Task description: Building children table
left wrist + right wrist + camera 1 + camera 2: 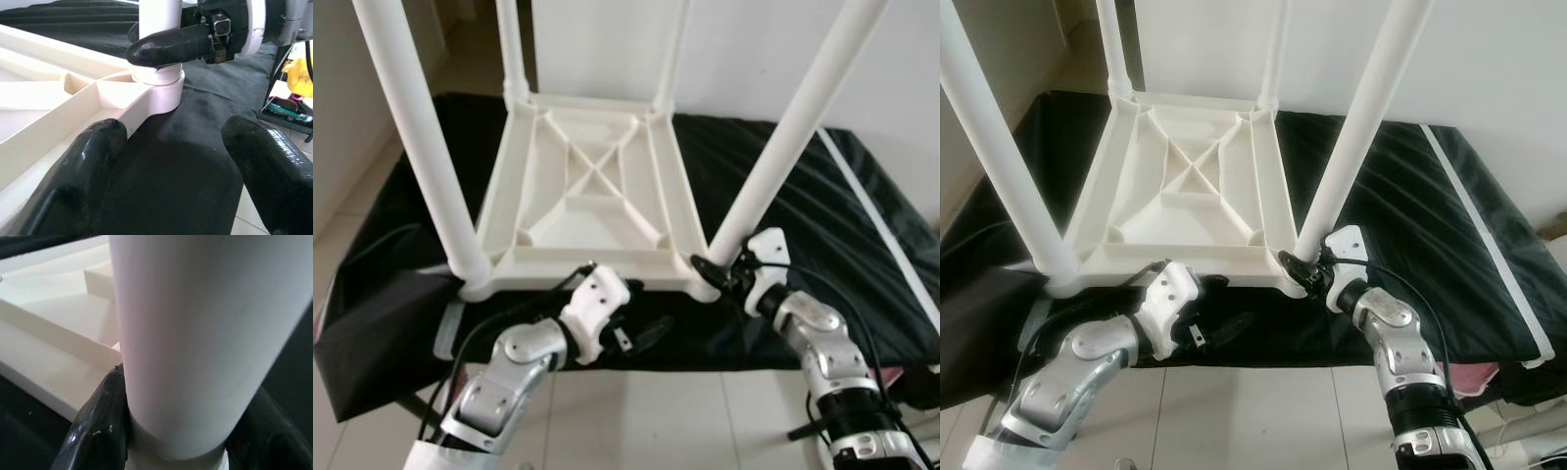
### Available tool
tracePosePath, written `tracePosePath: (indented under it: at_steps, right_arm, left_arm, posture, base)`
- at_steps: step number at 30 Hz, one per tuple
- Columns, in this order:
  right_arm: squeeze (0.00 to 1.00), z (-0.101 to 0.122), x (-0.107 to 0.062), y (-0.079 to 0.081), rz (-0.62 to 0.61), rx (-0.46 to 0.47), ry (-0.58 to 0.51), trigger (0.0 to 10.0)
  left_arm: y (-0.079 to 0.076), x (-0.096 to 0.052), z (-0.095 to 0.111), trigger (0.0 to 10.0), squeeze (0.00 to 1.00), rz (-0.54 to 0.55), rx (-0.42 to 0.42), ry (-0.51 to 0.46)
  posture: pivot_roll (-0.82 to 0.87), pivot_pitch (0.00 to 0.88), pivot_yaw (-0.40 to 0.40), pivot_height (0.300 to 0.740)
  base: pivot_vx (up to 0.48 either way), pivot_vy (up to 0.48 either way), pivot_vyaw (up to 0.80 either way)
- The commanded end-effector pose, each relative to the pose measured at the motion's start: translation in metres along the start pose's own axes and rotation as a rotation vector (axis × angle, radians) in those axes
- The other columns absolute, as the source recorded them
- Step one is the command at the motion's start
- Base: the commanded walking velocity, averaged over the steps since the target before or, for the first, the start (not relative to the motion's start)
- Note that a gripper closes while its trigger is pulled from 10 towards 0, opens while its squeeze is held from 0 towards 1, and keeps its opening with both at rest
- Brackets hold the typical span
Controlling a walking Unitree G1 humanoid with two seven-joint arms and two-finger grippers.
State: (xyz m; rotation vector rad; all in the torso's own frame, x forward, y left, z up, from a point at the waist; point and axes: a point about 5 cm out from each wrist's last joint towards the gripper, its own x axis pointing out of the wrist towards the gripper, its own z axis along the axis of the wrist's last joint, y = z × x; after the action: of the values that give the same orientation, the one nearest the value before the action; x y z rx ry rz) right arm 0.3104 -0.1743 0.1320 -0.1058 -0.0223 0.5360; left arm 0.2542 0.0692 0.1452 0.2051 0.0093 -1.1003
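A: Where do the two eye views look from?

B: From the head, forward and down onto the upturned white table [592, 191] on the black cloth [822, 196]. Both share that scene, the right eye's a little shifted.

A: And the wrists?

B: The left wrist view looks low across the cloth, between its own fingers [83, 166], at the near right leg [157, 19]. The right wrist view sits hard against that same leg [205, 333], very near.

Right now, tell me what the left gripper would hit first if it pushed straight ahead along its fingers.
Probably the near-right table leg at its corner socket, where the right gripper is clamped. The left gripper is open, black cloth beneath it. Depth is uncertain.
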Motion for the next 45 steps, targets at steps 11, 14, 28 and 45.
tracePosePath:
  at_steps: [11,14,28,45]
  right_arm:
    - [0.00,-0.025,-0.025,0.010,-0.086,0.036,0.079,10.0]
    - [0.00,-0.025,-0.034,0.007,-0.135,0.035,0.076,10.0]
    - [0.00,-0.031,-0.062,0.006,-0.497,0.134,0.043,10.0]
    - [0.00,-0.035,-0.017,0.047,-0.803,0.294,0.080,10.0]
  left_arm:
    - [0.004,0.014,0.001,10.0,0.00,-0.033,0.010,-0.015]
    - [0.005,0.019,0.002,10.0,0.00,-0.057,0.018,-0.024]
    - [0.010,0.028,0.000,10.0,0.00,-0.116,0.028,-0.035]
    - [0.008,0.027,-0.001,10.0,0.00,-0.076,0.016,-0.046]
  posture:
    - [-0.01,0.046,-0.021,0.740]
    - [-0.04,0.033,-0.004,0.740]
    - [-0.11,0.020,0.019,0.740]
    - [-0.04,0.018,-0.013,0.740]
  base:
    - [0.000,0.000,0.00]
    - [0.000,0.000,0.00]
    - [0.000,0.000,0.00]
    - [0.000,0.000,0.00]
